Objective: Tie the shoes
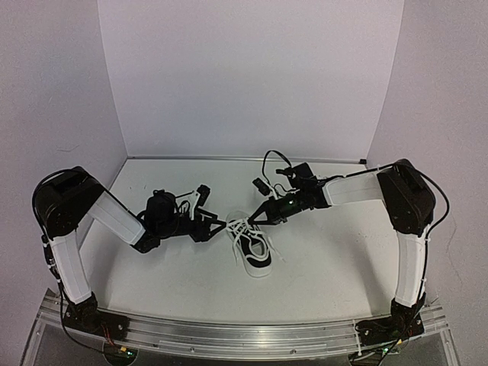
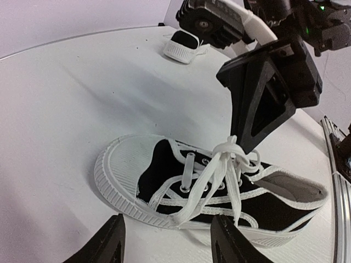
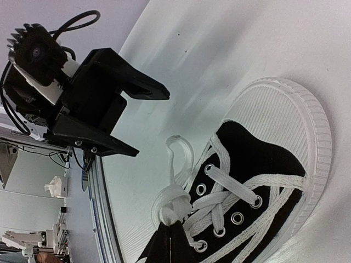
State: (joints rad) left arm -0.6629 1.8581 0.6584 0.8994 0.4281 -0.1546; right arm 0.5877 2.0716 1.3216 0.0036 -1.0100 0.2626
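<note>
Soft, even overhead light fills all three views, keeping the white table [image 1: 335, 267] bright without blowing it out and leaving only faint grey shadows beneath the left gripper [image 1: 215, 223] and beside the shoe [image 1: 255, 248] just ahead of it. From the left wrist the shoe is crisp and its laces [image 2: 222, 170] keep their detail, while the right gripper [image 2: 244, 146] above them sinks into near-featureless black and the table's far edge bows with lens distortion. From the right wrist, pale streaks of sheen cross the table beyond the right gripper, and the room [image 3: 33, 219] past the left gripper is out of focus.
</note>
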